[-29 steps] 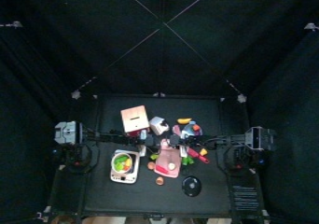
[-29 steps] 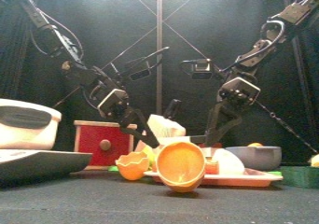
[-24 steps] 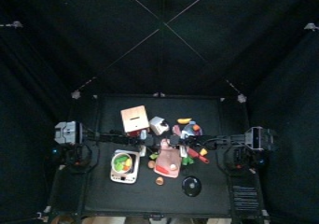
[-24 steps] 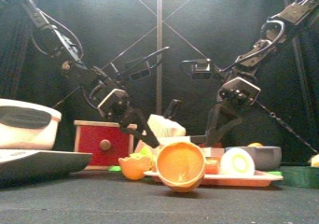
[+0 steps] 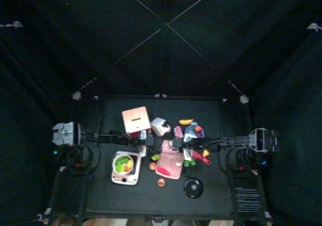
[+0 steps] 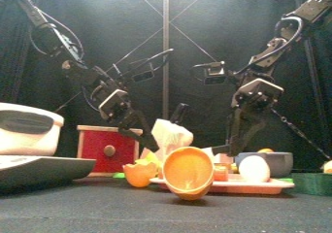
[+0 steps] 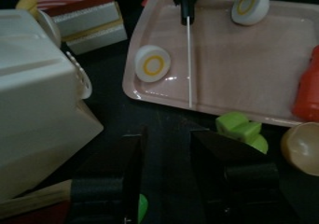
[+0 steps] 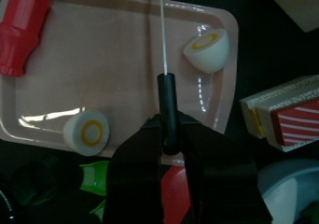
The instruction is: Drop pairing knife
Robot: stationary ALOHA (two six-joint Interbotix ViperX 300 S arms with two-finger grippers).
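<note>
The right gripper (image 8: 165, 139) is closed on the black handle of the knife (image 8: 163, 41). The blade points away from its jaws, out over the pink tray (image 8: 125, 74). Egg halves (image 8: 208, 49) lie on the tray to either side of the blade. The left gripper (image 7: 166, 162) hangs wide open and empty beside the tray's edge, next to a white carton (image 7: 37, 106).

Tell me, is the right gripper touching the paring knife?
Touching. The right wrist view shows the right gripper closed on the black handle of the paring knife.
</note>
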